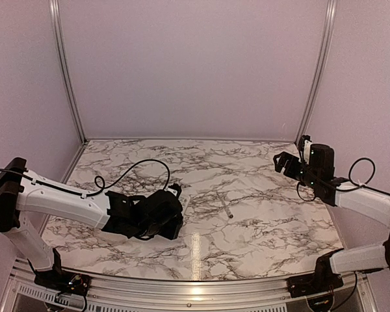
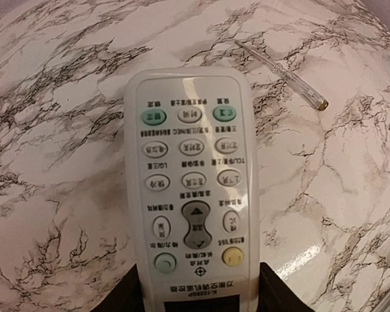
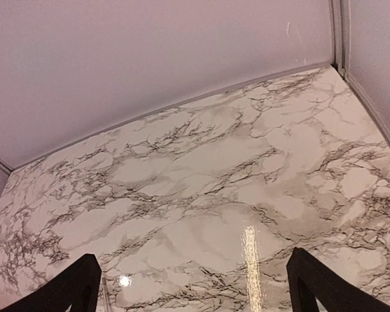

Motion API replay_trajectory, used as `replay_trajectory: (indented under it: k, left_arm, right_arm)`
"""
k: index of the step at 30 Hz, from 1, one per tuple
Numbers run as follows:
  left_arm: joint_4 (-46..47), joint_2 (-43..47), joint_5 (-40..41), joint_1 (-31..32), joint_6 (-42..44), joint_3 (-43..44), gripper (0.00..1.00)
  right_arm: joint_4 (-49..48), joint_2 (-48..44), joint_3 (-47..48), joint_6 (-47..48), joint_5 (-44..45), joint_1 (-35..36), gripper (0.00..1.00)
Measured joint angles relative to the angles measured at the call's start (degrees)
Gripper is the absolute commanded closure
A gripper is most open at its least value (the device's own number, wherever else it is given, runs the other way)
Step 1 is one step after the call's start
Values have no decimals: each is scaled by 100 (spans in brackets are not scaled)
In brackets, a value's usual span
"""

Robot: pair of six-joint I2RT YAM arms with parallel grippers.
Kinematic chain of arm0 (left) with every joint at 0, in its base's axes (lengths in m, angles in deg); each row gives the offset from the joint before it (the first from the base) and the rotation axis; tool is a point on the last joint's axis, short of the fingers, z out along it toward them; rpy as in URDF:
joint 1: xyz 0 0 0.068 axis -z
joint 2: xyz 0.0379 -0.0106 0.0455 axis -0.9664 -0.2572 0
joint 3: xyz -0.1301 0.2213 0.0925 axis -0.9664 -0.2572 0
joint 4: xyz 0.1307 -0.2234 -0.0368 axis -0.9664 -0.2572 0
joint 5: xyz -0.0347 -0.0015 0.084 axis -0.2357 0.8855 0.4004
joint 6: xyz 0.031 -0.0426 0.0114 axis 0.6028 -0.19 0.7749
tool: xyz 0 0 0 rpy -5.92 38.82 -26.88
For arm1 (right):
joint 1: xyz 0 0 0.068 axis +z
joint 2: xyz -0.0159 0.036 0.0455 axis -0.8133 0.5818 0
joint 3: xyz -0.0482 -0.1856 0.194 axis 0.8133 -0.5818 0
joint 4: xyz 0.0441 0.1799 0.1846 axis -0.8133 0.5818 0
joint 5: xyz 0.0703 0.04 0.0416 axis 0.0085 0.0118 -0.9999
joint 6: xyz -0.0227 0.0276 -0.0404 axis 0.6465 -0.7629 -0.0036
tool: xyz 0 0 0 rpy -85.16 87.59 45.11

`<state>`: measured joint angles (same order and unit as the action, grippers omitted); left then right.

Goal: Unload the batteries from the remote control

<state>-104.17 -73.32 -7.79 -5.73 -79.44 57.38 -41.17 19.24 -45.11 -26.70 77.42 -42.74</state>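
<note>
Now gripping with the left gripper the 6 o'clock end of the remote control, buttons up, pointing to 12 o'clock over the table, likely for turning it over to reach the batteries, not visible, with a thin rod at 1 o'clock and the right gripper wide, empty.

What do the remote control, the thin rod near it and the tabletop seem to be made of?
The remote control looks like white moulded plastic with rubbery buttons. The thin rod seems clear plastic or glass: see-through, brassy tip. The tabletop is glossy, marble-patterned, perhaps laminate; it mirrors a light.
</note>
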Motion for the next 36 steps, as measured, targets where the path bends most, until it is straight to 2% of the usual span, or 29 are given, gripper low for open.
replay_trajectory:
  k: [5, 8, 14, 25, 30, 36]
  left_arm:
    - [785, 0, 17, -72, 850, -26, 66]
    - [1095, -2, -306, -269, 1207, -22, 65]
    - [2033, -9, -1705, -1126, 1681, -76, 65]
    - [2990, -262, -3971, -1982, 2142, -57, 66]
    - [3215, -483, -4966, -2090, 2227, 68, 66]
    - [3300, -568, -5945, -2083, 2264, 284, 65]
  right_arm:
    - [-98, 118, 74, 7, -549, 201, 2]
    - [-101, 184, 74, 13, -916, 260, 2]
    - [-234, 190, 68, 131, -1537, 435, 2]
    - [-1978, 533, -479, 157, -3211, 568, 1]
    - [-2653, 811, -525, 208, -3915, 1062, 2]
    - [-2905, 1196, -173, 422, -4312, 1790, 2]
